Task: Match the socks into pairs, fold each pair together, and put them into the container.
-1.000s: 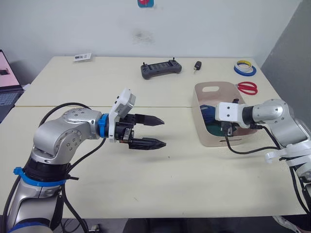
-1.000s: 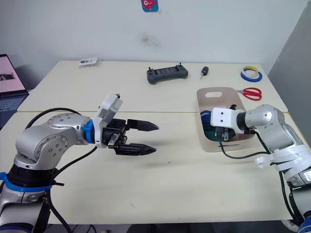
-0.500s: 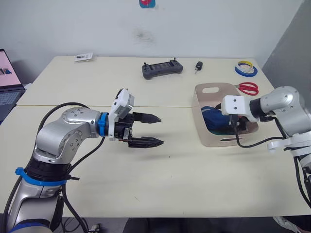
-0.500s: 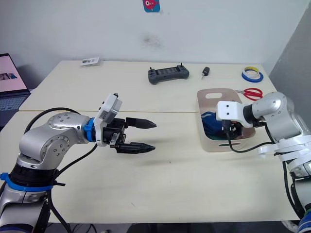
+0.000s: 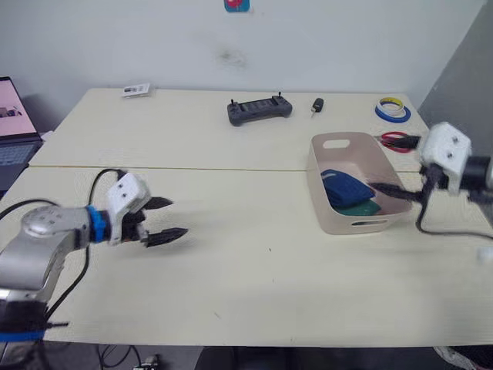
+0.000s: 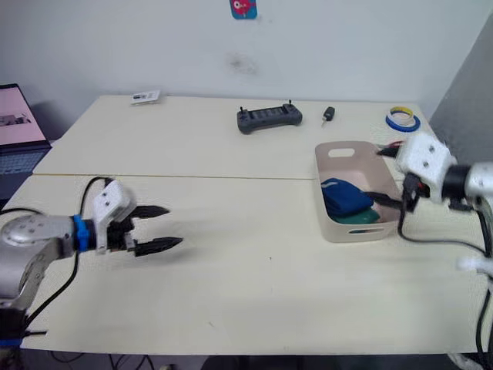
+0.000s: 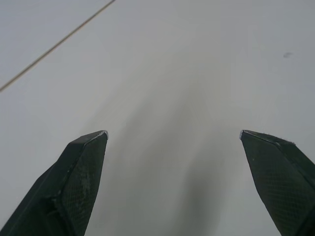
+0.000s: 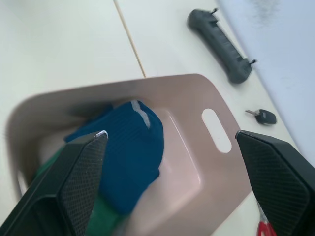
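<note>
While blue socks [image 5: 348,187] lie in the container [image 5: 326,216], the left gripper [image 5: 171,218] and right gripper [image 5: 394,168] hang spread, empty

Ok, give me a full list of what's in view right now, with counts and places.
Pale beige-pink plastic tub: one, table's right side.
Royal blue folded socks: one bundle, inside tub, on top.
Green socks: one bundle, inside tub, under the blue.
Dark grey handheld controller: one, far table centre.
Small black key fob: one, beside controller.
Tape rolls: stacked, blue and yellow, far right corner.
Red-handled scissors: one, behind tub.
White card: one, far left.
Laptop: one, left edge.
Left end effector: open, above bare table.
Right end effector: open, over tub's right rim.
</note>
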You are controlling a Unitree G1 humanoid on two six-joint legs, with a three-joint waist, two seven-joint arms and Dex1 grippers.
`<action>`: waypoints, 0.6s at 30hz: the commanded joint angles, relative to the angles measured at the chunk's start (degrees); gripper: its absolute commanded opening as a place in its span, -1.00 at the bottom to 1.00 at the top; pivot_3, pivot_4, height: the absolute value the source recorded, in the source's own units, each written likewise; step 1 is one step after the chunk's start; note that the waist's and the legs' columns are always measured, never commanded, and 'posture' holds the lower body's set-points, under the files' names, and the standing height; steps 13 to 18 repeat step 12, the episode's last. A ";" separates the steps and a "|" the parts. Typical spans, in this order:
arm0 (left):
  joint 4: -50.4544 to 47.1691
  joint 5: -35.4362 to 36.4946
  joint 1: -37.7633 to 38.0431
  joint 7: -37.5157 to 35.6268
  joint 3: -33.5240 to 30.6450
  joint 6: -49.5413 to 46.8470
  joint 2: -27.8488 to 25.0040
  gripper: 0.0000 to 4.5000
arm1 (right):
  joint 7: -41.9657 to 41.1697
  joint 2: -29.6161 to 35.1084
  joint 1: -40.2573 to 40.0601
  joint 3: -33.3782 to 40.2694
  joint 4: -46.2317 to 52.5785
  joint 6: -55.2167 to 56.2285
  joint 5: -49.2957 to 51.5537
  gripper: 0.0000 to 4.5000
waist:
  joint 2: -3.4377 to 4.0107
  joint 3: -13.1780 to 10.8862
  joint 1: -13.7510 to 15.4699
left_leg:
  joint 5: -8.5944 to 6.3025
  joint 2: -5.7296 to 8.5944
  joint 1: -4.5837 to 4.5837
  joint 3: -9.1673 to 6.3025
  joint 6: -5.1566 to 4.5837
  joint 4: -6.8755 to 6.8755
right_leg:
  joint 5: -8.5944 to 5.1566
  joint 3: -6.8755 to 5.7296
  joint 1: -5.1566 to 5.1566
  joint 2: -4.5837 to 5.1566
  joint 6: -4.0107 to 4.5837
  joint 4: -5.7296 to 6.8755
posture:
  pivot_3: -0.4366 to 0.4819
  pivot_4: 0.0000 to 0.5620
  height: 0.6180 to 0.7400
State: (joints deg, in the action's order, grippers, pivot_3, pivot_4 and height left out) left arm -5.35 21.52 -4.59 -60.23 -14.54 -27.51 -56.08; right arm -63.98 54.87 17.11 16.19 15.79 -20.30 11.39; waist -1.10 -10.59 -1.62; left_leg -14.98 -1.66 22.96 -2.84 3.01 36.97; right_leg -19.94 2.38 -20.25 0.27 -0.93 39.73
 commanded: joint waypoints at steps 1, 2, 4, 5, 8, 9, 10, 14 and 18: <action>0.48 -2.17 6.38 2.88 -7.57 3.28 -0.18 1.00 | 2.30 -3.22 -8.79 11.31 8.98 -0.28 4.76 0.98 | 0.00 0.00 0.01 | 0.00 -0.01 -0.02 0.01 0.00 0.02 | 0.00 0.02 0.00 0.00 0.00 0.05 | -0.05 -0.47 1.00; 0.76 -2.32 8.09 3.25 -8.81 3.67 0.02 1.00 | 2.57 -4.21 -11.83 13.51 10.55 -0.15 5.59 0.98 | 0.00 0.00 0.00 | 0.00 0.00 -0.05 0.01 0.00 0.02 | 0.00 0.00 0.02 0.00 0.00 0.09 | -0.05 -0.47 1.00; 1.24 -2.58 11.39 4.02 -11.08 4.45 0.62 1.00 | 2.89 -6.57 -18.62 17.95 12.76 -0.09 6.86 0.98 | 0.00 0.00 -0.01 | 0.00 0.00 -0.12 0.00 0.00 0.02 | 0.00 -0.01 0.06 0.00 0.00 0.20 | -0.05 -0.47 1.00; 1.40 -2.51 12.67 4.44 -12.04 4.40 1.02 1.00 | 3.37 -7.82 -21.72 19.66 13.52 -0.35 7.31 0.98 | -0.06 0.04 0.02 | 0.00 0.01 -0.15 -0.01 0.00 0.01 | 0.01 -0.02 0.08 0.00 -0.01 0.19 | -0.05 -0.47 1.00; 2.80 -1.92 14.16 5.95 -13.74 3.98 2.65 1.00 | 5.30 -10.68 -28.11 21.92 14.16 0.01 7.83 0.98 | -0.07 0.05 0.02 | 0.00 0.01 -0.23 0.00 0.00 -0.01 | 0.00 -0.02 0.20 0.00 -0.02 0.14 | -0.05 -0.47 1.00; 3.84 -1.79 14.13 6.16 -13.93 4.08 3.12 1.00 | 6.05 -11.22 -29.39 22.00 14.01 0.36 7.64 0.98 | -0.07 0.05 -0.02 | 0.00 0.01 -0.24 0.02 0.01 -0.01 | 0.00 -0.01 0.20 0.00 -0.02 0.14 | -0.05 -0.47 1.00; 4.80 -1.75 13.97 6.18 -13.98 4.58 3.50 1.00 | 6.72 -11.50 -30.20 21.81 13.80 0.82 7.43 0.98 | -0.07 0.05 -0.02 | 0.00 0.01 -0.24 0.02 0.01 -0.01 | 0.00 0.00 0.18 -0.01 -0.02 0.16 | -0.05 -0.47 1.00; 5.87 -2.11 13.77 6.41 -13.81 6.13 4.11 1.00 | 7.85 -12.00 -31.29 21.37 13.48 0.90 7.73 0.98 | -0.06 0.05 -0.14 | 0.00 0.00 -0.25 0.03 0.01 -0.02 | 0.00 0.01 0.16 -0.02 -0.02 0.19 | -0.05 -0.47 1.00; 5.87 -2.11 13.77 6.41 -13.81 6.13 4.11 1.00 | 7.85 -12.00 -31.29 21.37 13.48 0.90 7.73 0.98 | -0.06 0.05 -0.14 | 0.00 0.00 -0.25 0.03 0.01 -0.02 | 0.00 0.01 0.16 -0.02 -0.02 0.19 | -0.05 -0.47 1.00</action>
